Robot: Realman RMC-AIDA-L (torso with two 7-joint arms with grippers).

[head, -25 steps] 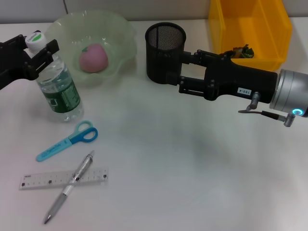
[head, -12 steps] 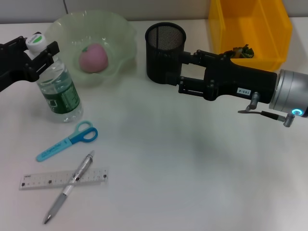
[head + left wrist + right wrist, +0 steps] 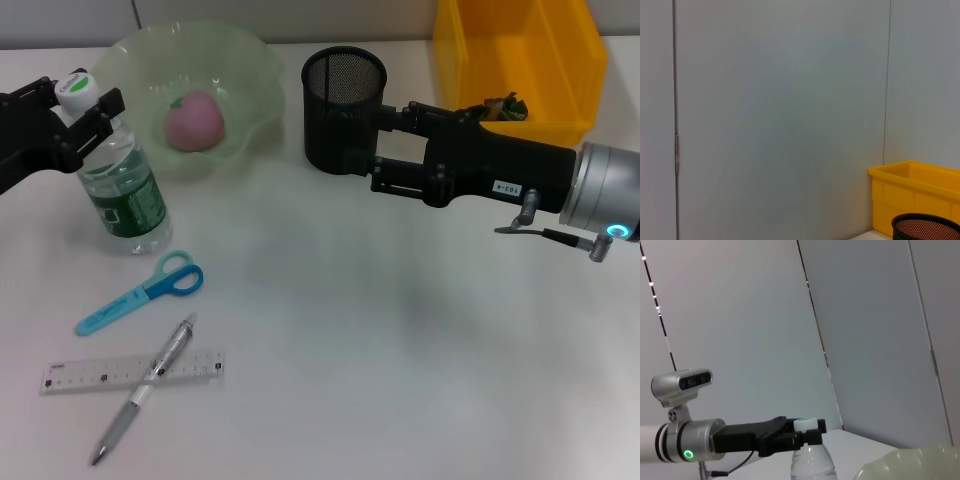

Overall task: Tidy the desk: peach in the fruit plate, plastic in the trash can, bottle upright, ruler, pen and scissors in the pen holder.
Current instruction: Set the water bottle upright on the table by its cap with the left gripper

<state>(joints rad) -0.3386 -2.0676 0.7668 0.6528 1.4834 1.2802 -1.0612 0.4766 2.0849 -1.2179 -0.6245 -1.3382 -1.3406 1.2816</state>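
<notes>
White tabletop (image 3: 420,380) is carrying everything. At upper left, the left end effector (image 3: 85,105) is clenching the neck of the clear plastic water bottle (image 3: 122,185), steadying it upright. The right end effector (image 3: 385,150) is gripping the black mesh pen holder (image 3: 343,95) at upper centre, likely bracing it for the blue scissors (image 3: 140,293), pen (image 3: 145,388) and ruler (image 3: 130,370) lying at lower left.

right arm (image 3: 480,168): black body, white label | silver wrist, blue ring light, cable | left arm (image 3: 35,130): black
</notes>
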